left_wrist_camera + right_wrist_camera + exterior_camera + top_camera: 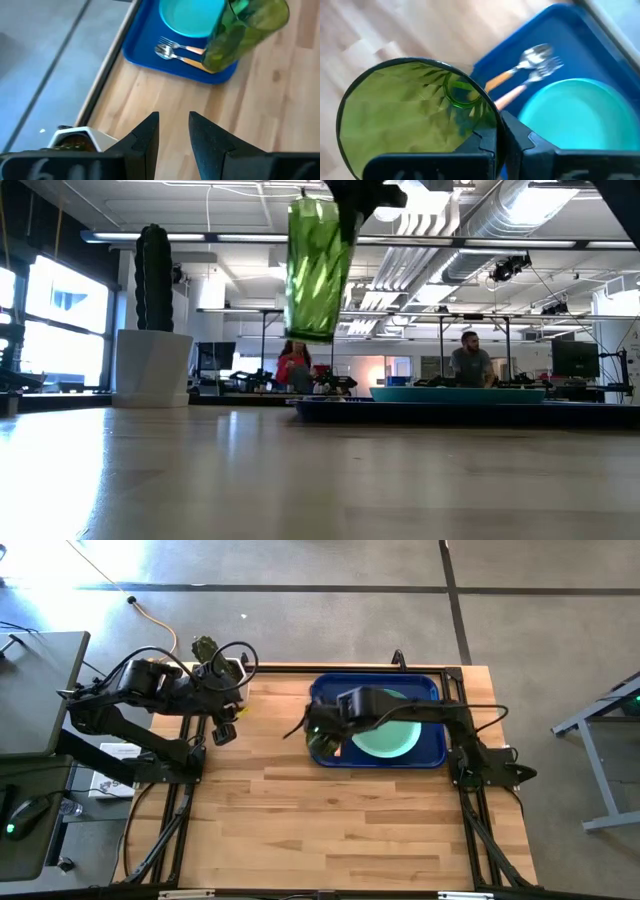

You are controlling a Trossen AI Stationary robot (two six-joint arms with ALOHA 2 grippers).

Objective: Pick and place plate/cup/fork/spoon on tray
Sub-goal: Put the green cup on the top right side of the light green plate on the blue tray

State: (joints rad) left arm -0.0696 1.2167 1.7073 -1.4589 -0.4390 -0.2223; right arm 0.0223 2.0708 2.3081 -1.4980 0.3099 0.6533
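Observation:
My right gripper (327, 732) is shut on the dark-green cup (315, 268), which it holds high above the table, over the left near corner of the dark-blue tray (432, 690). The mint-green plate (395, 738) lies in the tray. The fork (547, 67) and the spoon (536, 51) lie side by side on the tray floor next to the plate. My left gripper (173, 131) is open and empty, at the far left of the table. My right gripper holds the cup by its rim wall (492, 122), with one finger inside the cup and one outside. The fingers come from above, pointing down. The cup hangs upright below them, mouth up, lifted clear of the table and the tray.
A green cactus in a white pot (152, 365) stands at the table's far left, beside my left arm. Bare wood table (340, 830) spreads out near of the tray. People sit in the room beyond the table.

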